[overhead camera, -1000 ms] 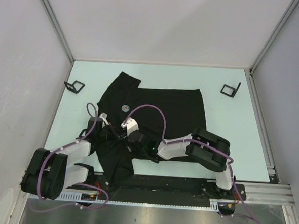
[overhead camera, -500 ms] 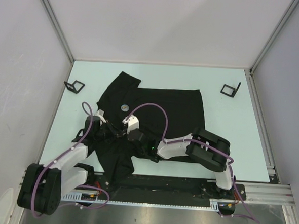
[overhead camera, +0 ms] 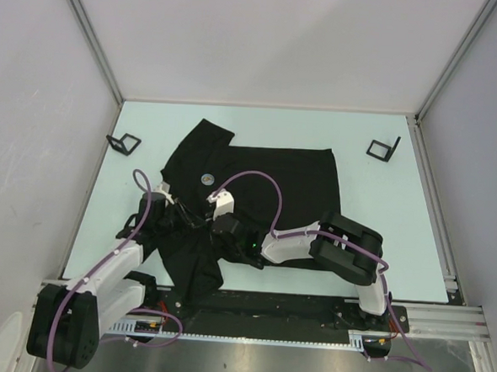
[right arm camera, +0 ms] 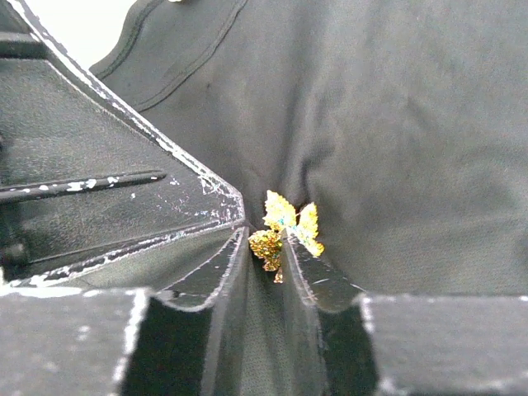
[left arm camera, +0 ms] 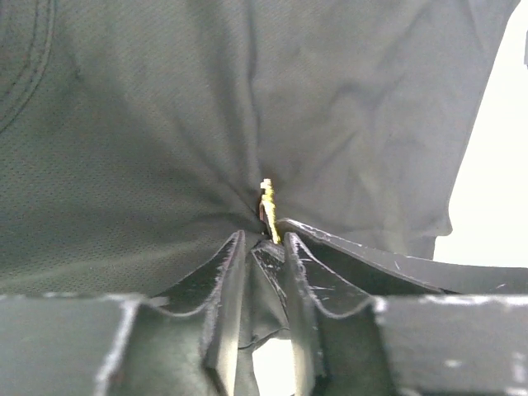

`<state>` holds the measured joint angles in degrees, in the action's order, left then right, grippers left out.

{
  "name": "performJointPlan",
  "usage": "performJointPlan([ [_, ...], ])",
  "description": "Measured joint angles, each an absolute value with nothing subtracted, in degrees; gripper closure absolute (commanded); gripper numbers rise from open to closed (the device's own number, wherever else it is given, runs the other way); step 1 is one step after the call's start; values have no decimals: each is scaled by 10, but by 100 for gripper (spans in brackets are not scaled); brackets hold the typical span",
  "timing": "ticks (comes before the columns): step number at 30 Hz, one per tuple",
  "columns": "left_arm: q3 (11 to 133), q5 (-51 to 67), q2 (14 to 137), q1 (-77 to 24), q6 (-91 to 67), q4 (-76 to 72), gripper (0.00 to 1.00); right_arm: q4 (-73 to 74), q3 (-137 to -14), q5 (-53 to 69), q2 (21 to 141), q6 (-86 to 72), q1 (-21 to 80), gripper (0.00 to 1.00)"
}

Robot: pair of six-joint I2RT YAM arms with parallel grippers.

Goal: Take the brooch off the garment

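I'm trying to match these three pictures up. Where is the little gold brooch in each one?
Top external: not discernible, hidden where the left gripper and right gripper meet on the T-shirt.
Left wrist: brooch seen edge-on, centre, just above the fingertips.
Right wrist: gold butterfly shape, centre, pinched at the fingertips.
Shared landmark: the black T-shirt fabric bunched around it.

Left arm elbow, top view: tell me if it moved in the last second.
Yes. The elbow swung down past the near rail, farther from the left stand; the shirt stayed put.
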<state>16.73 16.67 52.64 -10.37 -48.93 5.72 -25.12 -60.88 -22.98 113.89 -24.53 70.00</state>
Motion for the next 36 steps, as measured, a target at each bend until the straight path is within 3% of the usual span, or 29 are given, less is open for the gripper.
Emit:
performJointPlan([
  [7,167,169,588,-104,-475,45,86,-239,-599,-221,1132,-262,698,71],
  [23,179,186,661,-147,-469,-7,88,-239,-551,-205,1104,-289,677,75],
  [30,181,185,661,-161,-469,-11,86,-250,-515,-204,1089,-307,671,67],
  [36,193,184,671,-168,-469,-11,83,-270,-502,-189,1084,-312,666,67],
])
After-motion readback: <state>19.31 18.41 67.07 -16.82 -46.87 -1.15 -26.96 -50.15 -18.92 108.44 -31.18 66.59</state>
